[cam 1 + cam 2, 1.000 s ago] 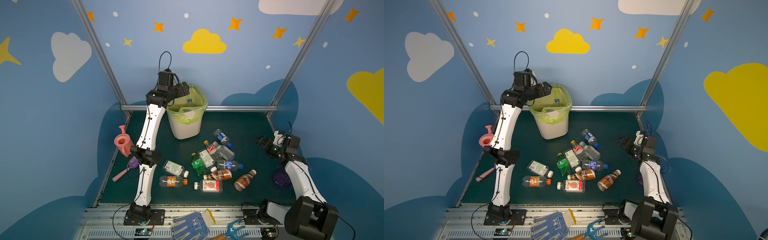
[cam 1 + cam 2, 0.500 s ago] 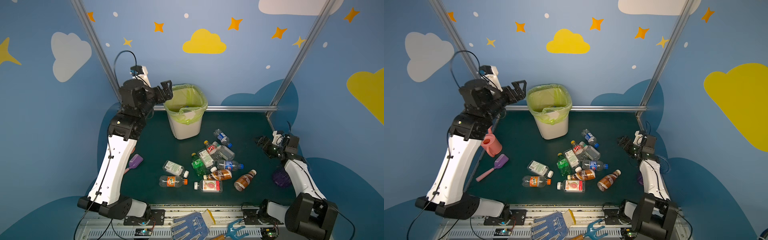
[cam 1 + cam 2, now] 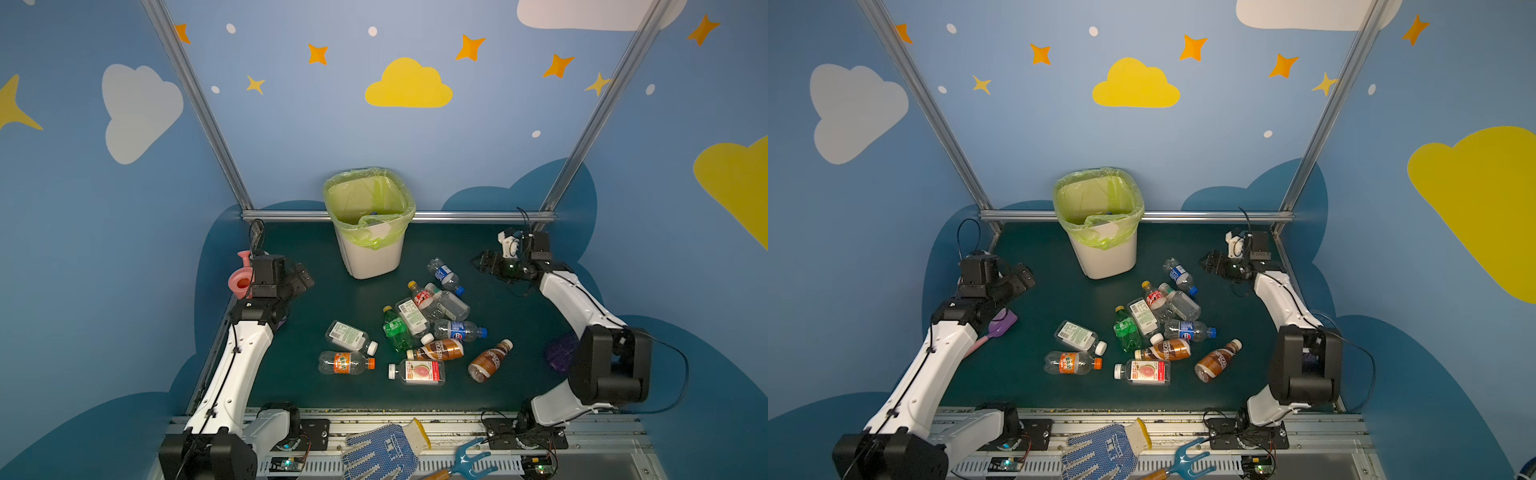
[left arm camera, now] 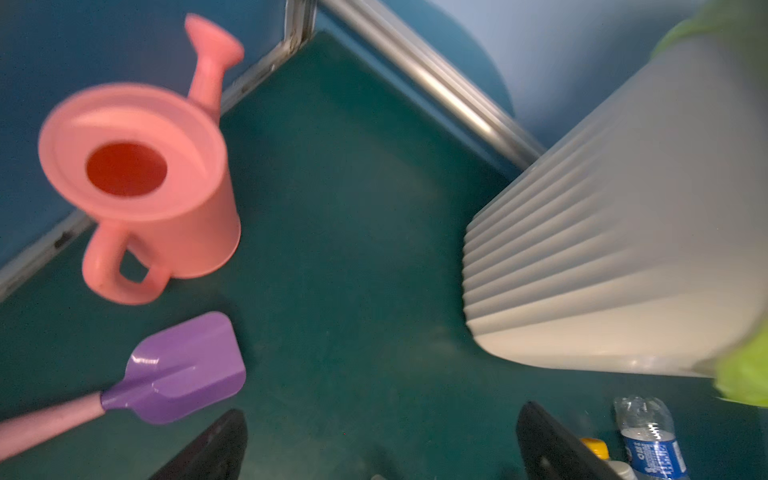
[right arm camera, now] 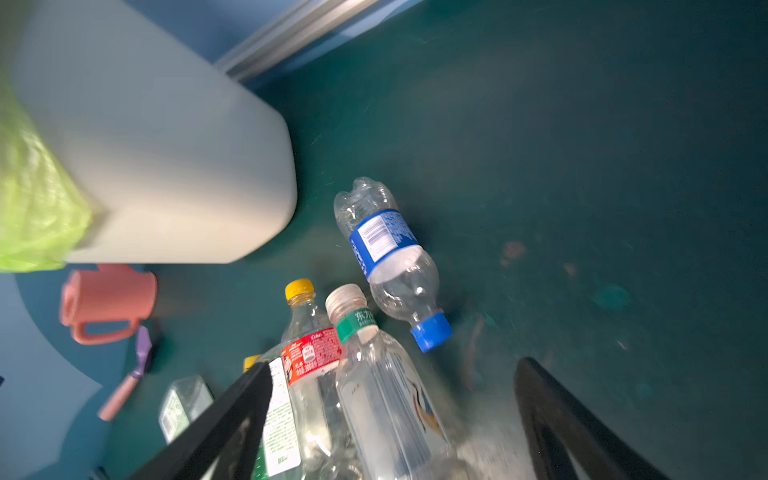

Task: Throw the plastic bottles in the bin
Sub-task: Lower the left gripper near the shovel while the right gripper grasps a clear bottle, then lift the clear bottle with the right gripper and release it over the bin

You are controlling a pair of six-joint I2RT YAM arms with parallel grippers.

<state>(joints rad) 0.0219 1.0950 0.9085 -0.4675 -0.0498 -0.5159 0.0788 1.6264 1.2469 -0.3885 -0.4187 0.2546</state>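
**Plastic, film, metal and knit**

The bin (image 3: 371,259) is matt white plastic, ribbed on 1 side, lined with a thin, crinkled yellow-green film bag (image 3: 365,195). Clear glossy plastic bottles (image 3: 419,328) with paper-like labels lie on the matt dark-green table mat (image 3: 311,361). At 9 o'clock from them stand a smooth pink plastic watering can (image 4: 141,191) and a shiny purple scoop (image 4: 183,370). Brushed metal rails (image 3: 478,216) frame the back. A knitted, dotted glove (image 3: 384,451) lies at 6 o'clock.

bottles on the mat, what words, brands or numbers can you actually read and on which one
"NESCAFE" on the brown coffee bottle lying in the pile.
"NESCAFE" on the second brown coffee bottle, off to its side.
"Coke" on the red label of the yellow-capped bottle.
"东方" on the green neck band of the clear bottle; the rest is cut off.
Pepsi roundel, no legible word, on the blue-capped bottle.
Other labels and barcodes: too small or blurred.
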